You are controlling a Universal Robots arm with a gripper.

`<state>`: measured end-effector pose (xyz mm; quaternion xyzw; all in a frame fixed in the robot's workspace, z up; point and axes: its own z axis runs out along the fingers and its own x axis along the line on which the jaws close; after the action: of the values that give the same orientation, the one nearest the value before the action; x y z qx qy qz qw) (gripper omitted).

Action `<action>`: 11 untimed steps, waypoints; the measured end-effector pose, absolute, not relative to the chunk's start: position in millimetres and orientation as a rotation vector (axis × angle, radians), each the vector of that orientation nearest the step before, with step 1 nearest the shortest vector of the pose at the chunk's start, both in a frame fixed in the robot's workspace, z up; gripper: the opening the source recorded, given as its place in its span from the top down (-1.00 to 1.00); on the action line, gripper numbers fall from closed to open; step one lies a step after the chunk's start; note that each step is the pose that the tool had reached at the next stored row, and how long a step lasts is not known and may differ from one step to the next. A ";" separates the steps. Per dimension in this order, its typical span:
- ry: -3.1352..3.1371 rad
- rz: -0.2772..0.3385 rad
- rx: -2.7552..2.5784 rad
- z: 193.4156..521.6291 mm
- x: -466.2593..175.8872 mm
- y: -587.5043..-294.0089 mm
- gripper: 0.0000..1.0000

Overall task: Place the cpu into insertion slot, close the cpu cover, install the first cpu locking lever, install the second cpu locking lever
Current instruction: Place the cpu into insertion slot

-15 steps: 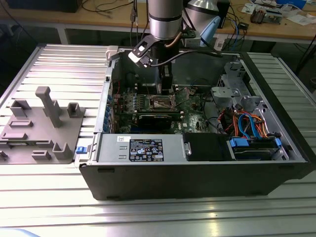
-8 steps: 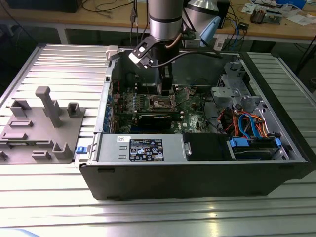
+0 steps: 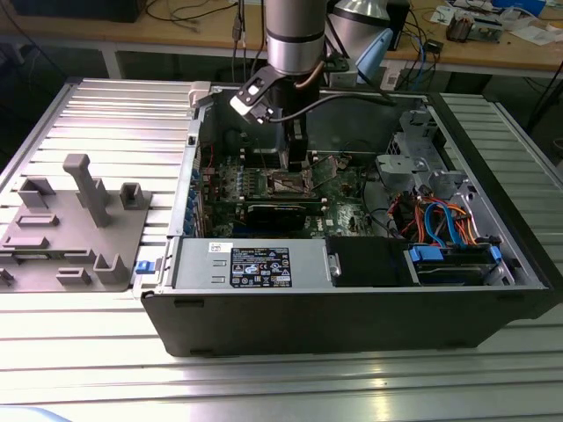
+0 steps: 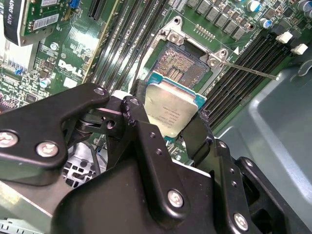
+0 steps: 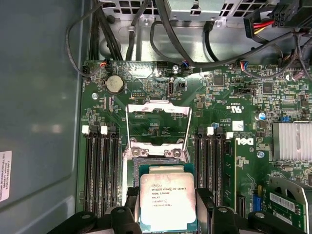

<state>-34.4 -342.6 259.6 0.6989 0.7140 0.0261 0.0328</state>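
Above one insertion slot [image 4: 181, 62], the claw [image 4: 168, 117] grips one cpu [image 4: 171, 108].

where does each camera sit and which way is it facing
Exterior view: off the arm, looking down into the open computer case; the arm reaches in.
First wrist view: on the arm, looking straight at the motherboard, open cpu cover and insertion slot; fingers show.
Second wrist view: on the arm, looking slantwise along the fingers.
Shared: both wrist views show the fingers gripping the cpu by the insertion slot.
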 end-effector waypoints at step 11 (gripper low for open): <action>2.197 0.081 2.151 255.7 -34.3 -342.6 -0.10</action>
<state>-34.3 -342.6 255.7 0.6989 0.7140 0.0262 0.0328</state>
